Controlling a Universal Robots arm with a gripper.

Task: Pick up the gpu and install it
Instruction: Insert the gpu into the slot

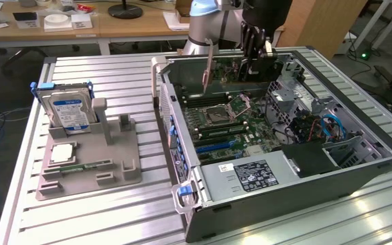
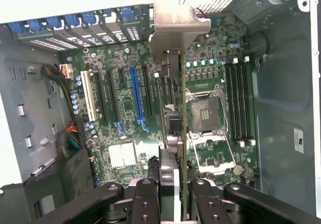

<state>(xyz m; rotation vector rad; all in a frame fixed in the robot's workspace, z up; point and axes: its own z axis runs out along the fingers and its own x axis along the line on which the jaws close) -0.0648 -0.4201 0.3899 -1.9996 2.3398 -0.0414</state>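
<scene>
The fingers (image 2: 175, 196) are clamped on the gpu (image 2: 176, 118), held edge-on (silver bracket farthest from them) above the motherboard (image 2: 125, 108) inside the open computer case (image 1: 359, 168).

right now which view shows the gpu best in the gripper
The exterior view. There the gpu hangs in the gripper above the open computer case, with its board face and silver bracket visible. The wrist view sees the gpu edge-on, a thin strip between the fingers, bracket over the motherboard.
</scene>
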